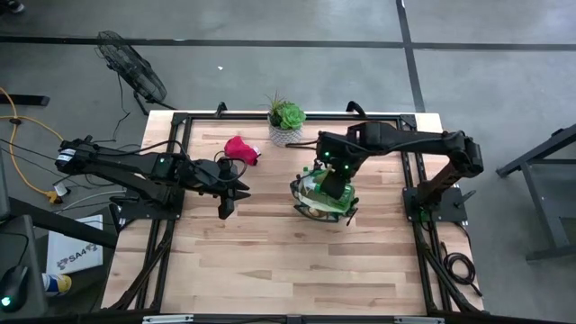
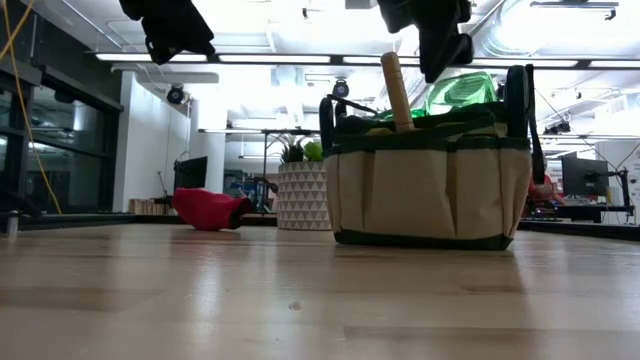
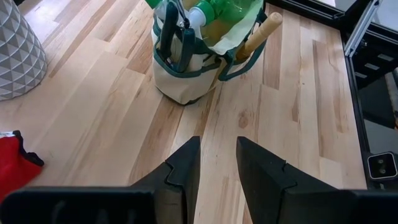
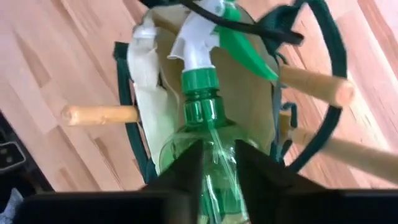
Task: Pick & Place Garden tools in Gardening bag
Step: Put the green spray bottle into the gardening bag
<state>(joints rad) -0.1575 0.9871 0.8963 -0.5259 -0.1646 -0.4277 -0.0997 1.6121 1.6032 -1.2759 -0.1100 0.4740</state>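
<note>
The gardening bag (image 2: 420, 180) stands upright on the table's middle. The green spray bottle (image 4: 205, 124) lies tilted inside it, its white-and-green trigger head (image 4: 211, 37) against the rim. Wooden handles (image 4: 99, 115) (image 4: 317, 84) stick out over the bag's edge, one showing as a wooden handle (image 2: 397, 90) in the low view. My right gripper (image 4: 217, 168) hangs just above the bottle, pointing down, fingers slightly apart and holding nothing. The red glove (image 1: 241, 148) lies on the table at the far left. My left gripper (image 3: 217, 168) waits open, raised, left of the bag.
A white patterned pot with a green succulent (image 1: 286, 124) stands at the far edge between the glove and the bag. Bare wooden table (image 1: 288, 270) stretches toward the near edge. Black frame rails (image 1: 180, 135) border the table.
</note>
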